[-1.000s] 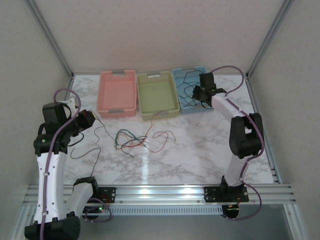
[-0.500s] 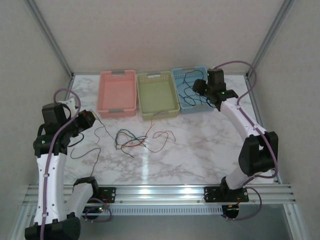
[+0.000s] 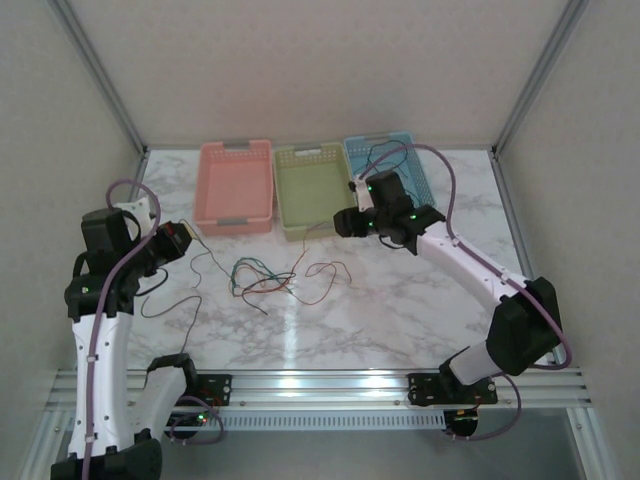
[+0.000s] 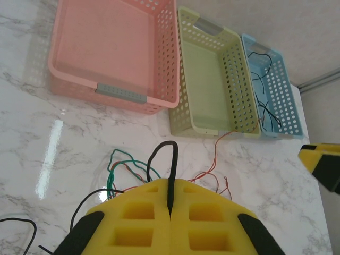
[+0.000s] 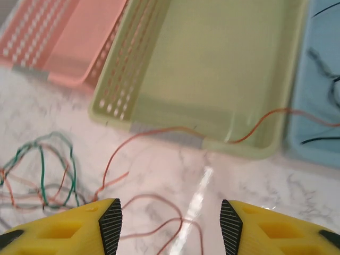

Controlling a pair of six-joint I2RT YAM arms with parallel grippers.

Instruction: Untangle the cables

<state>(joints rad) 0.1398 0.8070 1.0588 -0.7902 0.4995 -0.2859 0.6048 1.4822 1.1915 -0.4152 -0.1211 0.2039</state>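
Back from leaving a black cable (image 4: pixel 262 103) in the blue basket (image 4: pixel 289 109), with right fingers (image 5: pixel 64 228) newly apart above the red-and-green tangle (image 3: pixel 270 280) on the surface (image 3: pixel 400 310); with left fingers (image 4: pixel 133 218) clamped on another black strand (image 4: pixel 171 175). Sorting under way, apparently.

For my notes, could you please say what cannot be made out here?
Top view: cable tangle too thin to tell which strand lies on top.
Left wrist view: left tool hides the lower run of the black cable.
Right wrist view: right edge cuts off the blue basket; contents blurred.
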